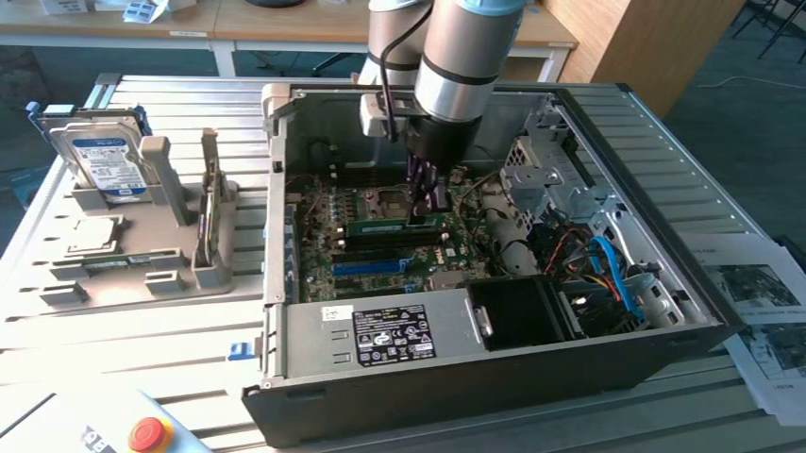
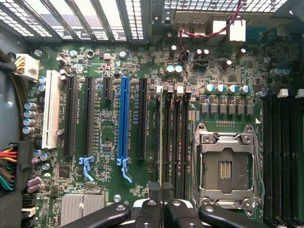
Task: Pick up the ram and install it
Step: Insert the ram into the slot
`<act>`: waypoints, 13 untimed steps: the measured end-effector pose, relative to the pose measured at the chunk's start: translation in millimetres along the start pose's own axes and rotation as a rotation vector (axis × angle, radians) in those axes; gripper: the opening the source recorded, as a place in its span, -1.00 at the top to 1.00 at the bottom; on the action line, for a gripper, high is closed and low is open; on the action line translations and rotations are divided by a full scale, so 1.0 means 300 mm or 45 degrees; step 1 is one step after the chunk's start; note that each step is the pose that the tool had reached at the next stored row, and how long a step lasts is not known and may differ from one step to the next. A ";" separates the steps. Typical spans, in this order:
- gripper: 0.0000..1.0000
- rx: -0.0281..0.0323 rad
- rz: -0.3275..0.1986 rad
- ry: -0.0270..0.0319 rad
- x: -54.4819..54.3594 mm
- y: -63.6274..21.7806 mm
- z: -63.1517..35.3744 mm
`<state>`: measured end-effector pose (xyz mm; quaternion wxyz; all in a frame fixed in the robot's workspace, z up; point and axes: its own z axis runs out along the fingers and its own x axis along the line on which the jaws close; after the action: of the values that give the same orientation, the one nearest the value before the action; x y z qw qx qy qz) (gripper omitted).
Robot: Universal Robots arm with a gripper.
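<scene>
A slatted metal tabletop (image 1: 151,330) carries everything here, with desks and a wooden panel behind it. At the exterior view's left a grey fixture (image 1: 139,274) holds a hard drive (image 1: 106,165) upright, well apart from the work. In the middle sits an open computer case (image 1: 504,373), and the arm reaches down into it. At the exterior view's right, printed papers (image 1: 762,302) lie just beside the case.

Inside, the wrist view looks along the motherboard: a white slot (image 2: 51,109), then the long blue slot (image 2: 124,118), then the dark memory slots (image 2: 176,137), then the bare processor socket (image 2: 225,166). The hand (image 2: 161,187) is nearly shut and pinches the ram (image 2: 160,137), which shows edge-on as a thin pale line running along the memory slots, between the blue slot and the socket. Whether its lower edge already touches a slot or hangs just above I cannot tell — the angle hides the gap.

The risk, as I judge it, lies in alignment. If the stick sits slightly off the slot's line or tilts end to end, a downward push would land on the slot wall rather than in the channel, and the board could flex or slide in the narrow pinch. A mismatched notch or closed end latches would stop it too — and pressing harder would load the motherboard itself.
</scene>
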<state>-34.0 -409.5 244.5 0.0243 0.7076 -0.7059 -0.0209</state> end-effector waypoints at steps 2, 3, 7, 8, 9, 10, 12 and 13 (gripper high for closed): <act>0.77 0.0001 0.000 -0.0002 0.004 -0.001 0.000; 0.77 0.0001 0.000 -0.0002 0.008 0.000 0.000; 0.77 0.0000 0.000 -0.0001 0.017 0.000 0.000; 0.77 0.0000 0.000 0.0000 0.017 0.000 0.000; 0.77 0.0000 0.000 -0.0001 0.017 0.000 0.000; 0.77 0.0000 0.000 0.0000 0.017 0.000 0.001; 0.77 0.0000 0.000 -0.0001 0.017 0.000 0.007; 0.77 0.0000 0.000 0.0002 0.017 -0.001 0.012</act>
<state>-34.0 -414.6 241.0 0.0244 0.7076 -0.7059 -0.0209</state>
